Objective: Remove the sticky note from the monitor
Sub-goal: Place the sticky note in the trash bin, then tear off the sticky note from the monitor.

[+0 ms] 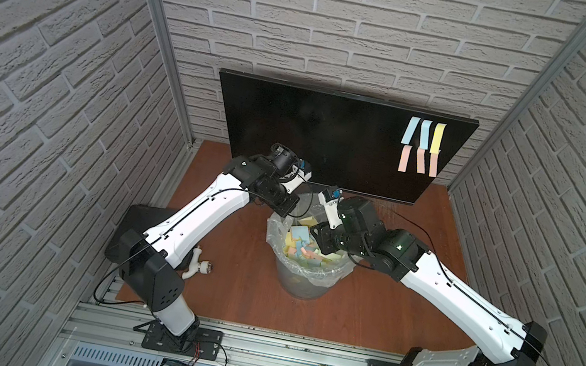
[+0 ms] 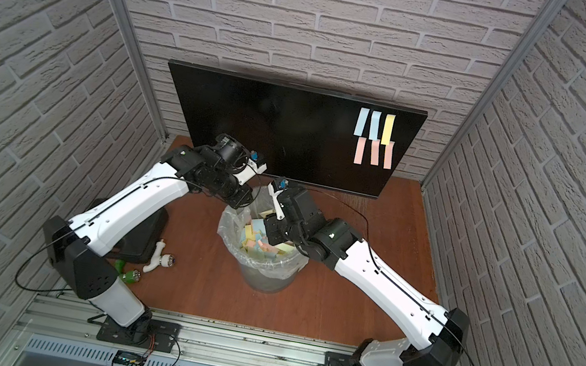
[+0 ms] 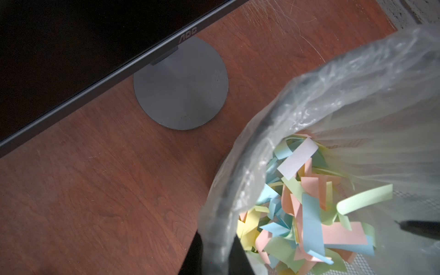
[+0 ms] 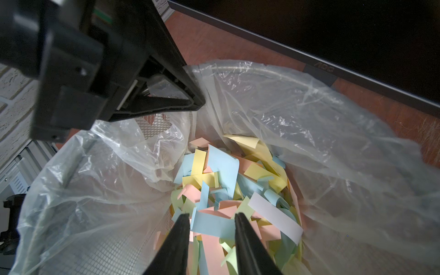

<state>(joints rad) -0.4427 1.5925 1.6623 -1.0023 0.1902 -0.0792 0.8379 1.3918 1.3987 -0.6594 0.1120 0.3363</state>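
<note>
Right now the right gripper (image 4: 212, 216) hangs just inside the mouth of the mesh wastebasket (image 1: 309, 276), its jaws parted above the heap of discarded notes (image 4: 228, 181). A blue strip (image 4: 214, 225) lies across the gap between the jaws. From where I stand I can't quite tell whether it is loose on the heap or clinging to a pad.

The left gripper (image 3: 217, 240) is clamped onto the basket's rim through the clear liner (image 4: 297, 114), pinning it in place. Behind the basket stands the monitor (image 1: 312, 134), with six sticky notes (image 1: 422, 145) on the upper right of its screen: two blue and one yellow above three pink.

This looks like the drop. To do it well, the jaws should spread wide enough for the strip's tacky edge to peel free. The right arm should then lift straight up, clear of the crinkled liner. The left should hold firm until it has cleared the rim.
</note>
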